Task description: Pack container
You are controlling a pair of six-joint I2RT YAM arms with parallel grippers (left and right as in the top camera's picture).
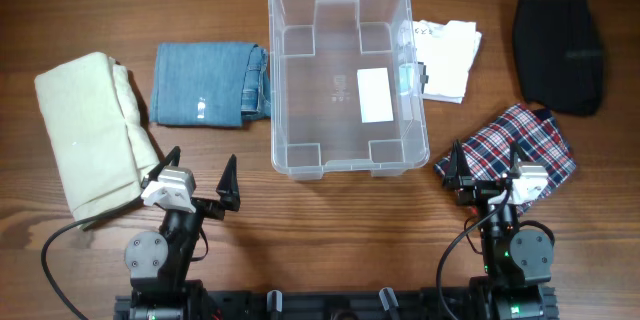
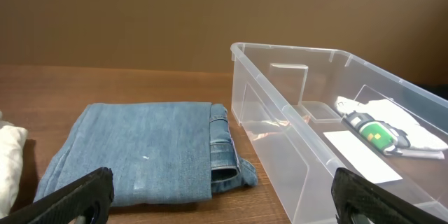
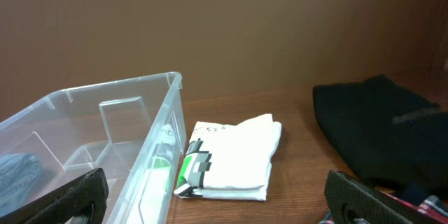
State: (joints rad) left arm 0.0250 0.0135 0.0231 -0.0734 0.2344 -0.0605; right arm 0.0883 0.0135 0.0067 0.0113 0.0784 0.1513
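One container point(image 1: 272, 80), clear and rectangular with rounded corners, is seen standing upright at the middle of the table point(image 1: 100, 0), towards its far side. One white label point(image 1: 374, 94) is seen on its base.

Five folded garments are counted on the table, all outside the container. Two lie to the left of it: a cream garment point(image 1: 90, 130) at the far left and a blue denim garment point(image 1: 205, 83) whose waistband edge lies just beside the container's left wall. Three lie to the right of it: a white garment point(image 1: 447, 58) just beside the right wall, with a small green and black tag at its left edge; a black garment point(image 1: 557, 53) farther right, well apart from the container; and a plaid garment point(image 1: 510, 150) near the container's near-right corner.

Two grippers are in view at the near side of the table. The left gripper point(image 1: 203, 158) is held with its fingers spread wide and nothing between them, just beside the near-right corner of the cream garment. The right gripper point(image 1: 488, 150) is likewise spread wide with nothing held, and from overhead it is seen over the near part of the plaid garment. It does not touch the cloth.
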